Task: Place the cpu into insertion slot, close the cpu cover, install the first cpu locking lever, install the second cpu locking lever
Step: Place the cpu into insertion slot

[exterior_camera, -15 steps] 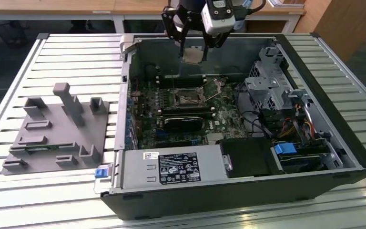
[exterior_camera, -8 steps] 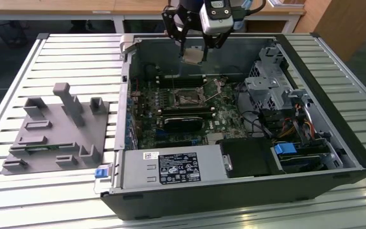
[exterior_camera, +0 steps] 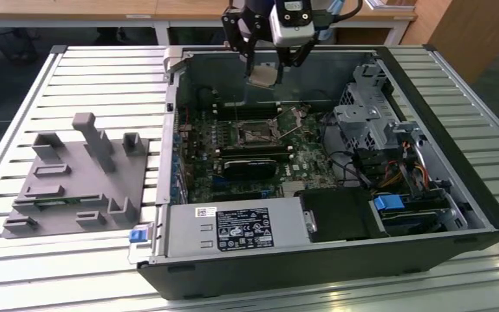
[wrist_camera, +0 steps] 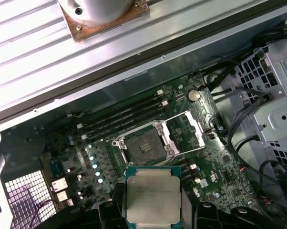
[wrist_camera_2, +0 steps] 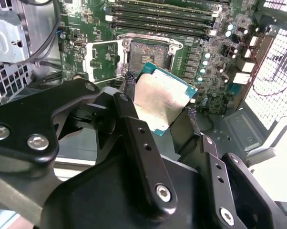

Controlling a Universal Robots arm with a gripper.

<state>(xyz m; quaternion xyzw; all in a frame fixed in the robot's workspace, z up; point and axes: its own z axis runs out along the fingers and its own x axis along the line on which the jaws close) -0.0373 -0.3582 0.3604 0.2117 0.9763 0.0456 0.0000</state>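
Above open black computer case (exterior_camera: 336, 270), my black hand (wrist_camera_2: 160, 98) is clamped on flat square silver-tan cpu (wrist_camera: 153, 195). Square black insertion slot (wrist_camera: 144, 147) sits bare underneath, thin silver cpu cover (wrist_camera: 184, 130) flipped up. First step, I think: cpu needs lining up square and flat.

Silver cpu (wrist_camera: 153, 195) tilted above insertion slot (wrist_camera: 146, 147) w/ cpu cover (wrist_camera: 196, 129) flipped open.

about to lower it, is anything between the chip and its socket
Nothing visible. The gripper holds the chip up above the board; the socket lies bare, its cover swung open to one side.
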